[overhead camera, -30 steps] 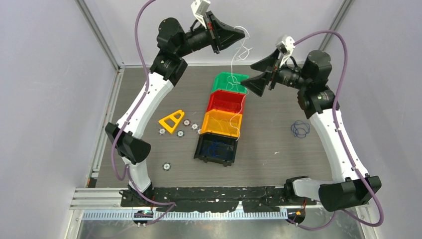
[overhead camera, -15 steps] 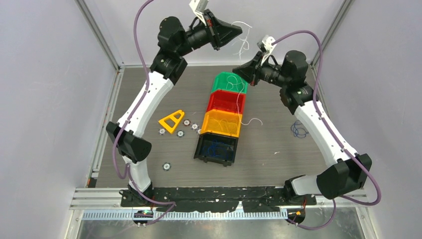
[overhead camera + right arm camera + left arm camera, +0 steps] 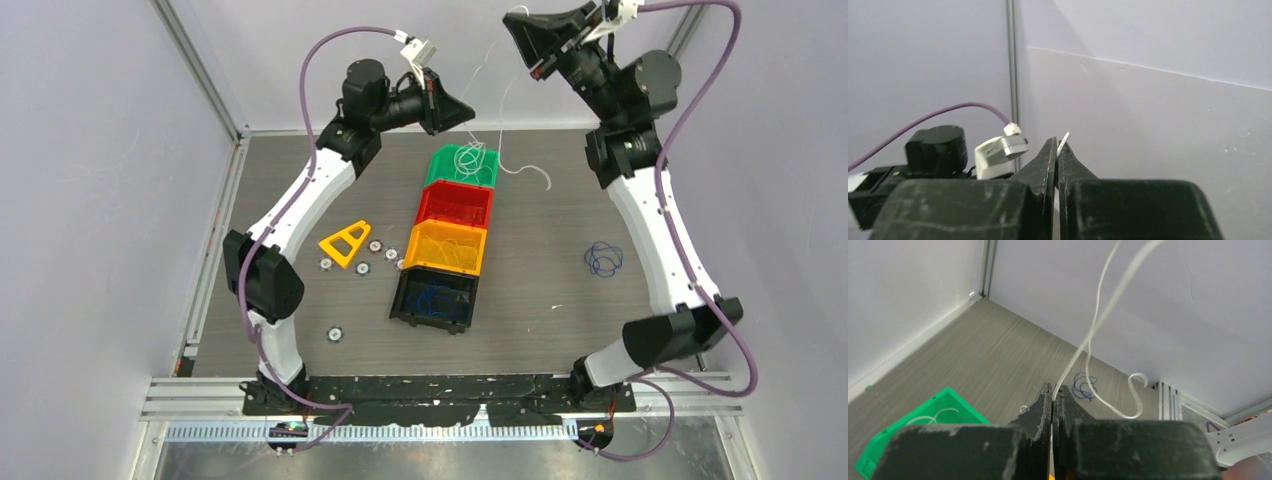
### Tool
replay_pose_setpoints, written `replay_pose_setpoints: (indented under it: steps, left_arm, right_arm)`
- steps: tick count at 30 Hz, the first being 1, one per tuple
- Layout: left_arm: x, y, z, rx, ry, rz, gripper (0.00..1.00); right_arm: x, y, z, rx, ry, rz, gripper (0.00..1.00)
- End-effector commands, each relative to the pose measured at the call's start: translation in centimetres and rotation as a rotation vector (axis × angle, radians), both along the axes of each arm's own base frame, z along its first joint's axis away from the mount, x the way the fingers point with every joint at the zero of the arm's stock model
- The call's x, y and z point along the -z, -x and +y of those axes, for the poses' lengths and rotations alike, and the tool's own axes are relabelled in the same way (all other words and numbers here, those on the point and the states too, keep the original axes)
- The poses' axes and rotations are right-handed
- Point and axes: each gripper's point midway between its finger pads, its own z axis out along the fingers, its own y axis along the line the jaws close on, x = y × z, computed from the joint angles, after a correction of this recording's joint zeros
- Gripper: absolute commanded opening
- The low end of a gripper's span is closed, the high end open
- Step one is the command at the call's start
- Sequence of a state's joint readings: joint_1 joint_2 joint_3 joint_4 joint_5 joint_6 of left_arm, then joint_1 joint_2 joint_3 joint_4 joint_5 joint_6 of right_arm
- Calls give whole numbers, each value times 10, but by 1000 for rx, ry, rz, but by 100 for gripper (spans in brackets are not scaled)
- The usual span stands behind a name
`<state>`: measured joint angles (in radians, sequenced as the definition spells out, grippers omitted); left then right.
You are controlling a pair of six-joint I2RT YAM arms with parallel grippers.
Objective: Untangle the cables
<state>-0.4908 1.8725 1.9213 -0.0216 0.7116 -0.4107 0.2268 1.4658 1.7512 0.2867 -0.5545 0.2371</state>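
A thin white cable [image 3: 1096, 319] is stretched between my two grippers, high above the bins. My left gripper [image 3: 1054, 389] is shut on it, and the strand runs up from the fingertips and curls off to the right. In the top view that gripper [image 3: 470, 112] hangs beside the green bin [image 3: 462, 165], with white loops [image 3: 480, 152] drooping over the bin and a loose tail [image 3: 535, 174] to its right. My right gripper [image 3: 512, 22] is raised against the back wall. It [image 3: 1057, 145] is shut on a bend in the white cable that pokes out above the tips.
Red [image 3: 455, 203], orange [image 3: 445, 246] and black [image 3: 433, 298] bins stand in a row below the green one; blue strands lie in the black bin. A blue cable tangle [image 3: 603, 259] lies on the table at right. A yellow triangle [image 3: 346, 243] and small round pieces [image 3: 335, 334] lie at left.
My right gripper was open by the green bin, shut on a white strand, then rose to the back wall and drew it up. My left gripper moved down and slightly left, still shut.
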Motion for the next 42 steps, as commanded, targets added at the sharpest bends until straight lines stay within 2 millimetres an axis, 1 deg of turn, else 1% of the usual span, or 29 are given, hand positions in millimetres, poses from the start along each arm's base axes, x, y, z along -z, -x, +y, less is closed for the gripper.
replay_pose_setpoints:
  steps: [1,2,3,4,5,6,9,10,11,13,16,17,18,19,20,21,22,23,26,27,28,30,32,34,36,39,40,41,42]
  left_arm:
    - [-26,-19,-6,-1,26,-162,0]
    - [-28,-27,-7,-9,32,-174,0]
    - [-25,-37,-9,-18,32,-175,0]
    - [-26,-44,-11,-21,35,-187,0]
    - [-22,-51,-13,-25,31,-196,0]
    - [-20,-58,-13,-33,28,-213,0]
    - [1,-76,-14,-51,18,-199,0]
    - [10,-81,-14,-52,14,-188,0]
    - [20,-86,-16,-50,11,-176,0]
    - [39,-94,-18,-45,15,-153,0]
    - [67,-107,-26,-28,42,-113,0]
    - [74,-111,-29,-27,42,-99,0]
    - [85,-115,-31,-24,39,-82,0]
    - [92,-118,-32,-17,37,-76,0]
    - [96,-120,-32,-19,36,-74,0]
    - [101,-122,-31,-26,36,-66,0]
    - [106,-125,-28,-35,37,-52,0]
    - [108,-127,-24,-47,38,-46,0]
    - [104,-138,-3,-100,41,-43,0]
    - [99,-139,5,-111,44,-45,0]
    - [96,-140,11,-121,46,-47,0]
    - [92,-140,22,-127,44,-46,0]
    - [95,-138,27,-123,24,-42,0]
    - [99,-138,30,-120,14,-33,0]
    - [103,-137,30,-114,8,-29,0]
    - [107,-139,30,-114,2,-25,0]
    - [109,-141,29,-113,-1,-22,0]
    - [113,-142,28,-112,-7,-17,0]
    - [116,-144,26,-110,-11,-10,0]
  right_arm:
    - [-13,-48,-2,53,-113,-20,5]
    - [-6,-63,1,52,-127,-6,5]
    - [-15,-65,0,52,-150,-20,5]
    - [-15,-77,1,59,-164,-26,5]
    - [-15,-82,2,61,-173,-27,6]
    - [-11,-94,2,71,-183,-26,5]
    - [-1,-115,3,90,-199,-18,6]
    - [7,-126,4,98,-206,-9,5]
    - [11,-130,5,98,-213,1,6]
    - [28,-146,10,103,-220,9,5]
    - [53,-164,18,120,-214,32,5]
    - [67,-173,22,125,-200,53,5]
    - [70,-176,24,124,-195,57,5]
    - [83,-184,30,120,-185,84,5]
    - [86,-187,33,117,-182,90,5]
    - [99,-193,39,110,-172,114,5]
    - [99,-194,42,104,-173,115,5]
    - [105,-197,48,94,-168,125,6]
    - [113,-202,62,79,-171,138,6]
    - [105,-200,63,76,-181,125,5]
    - [105,-199,68,67,-186,128,5]
    - [98,-195,74,53,-205,121,5]
    - [96,-192,77,40,-216,121,6]
    - [104,-195,80,37,-215,134,5]
    - [119,-200,80,42,-207,157,5]
    - [135,-208,75,48,-196,170,5]
    - [144,-210,74,51,-190,185,5]
    - [149,-213,70,58,-184,190,5]
    - [159,-215,68,63,-177,207,5]
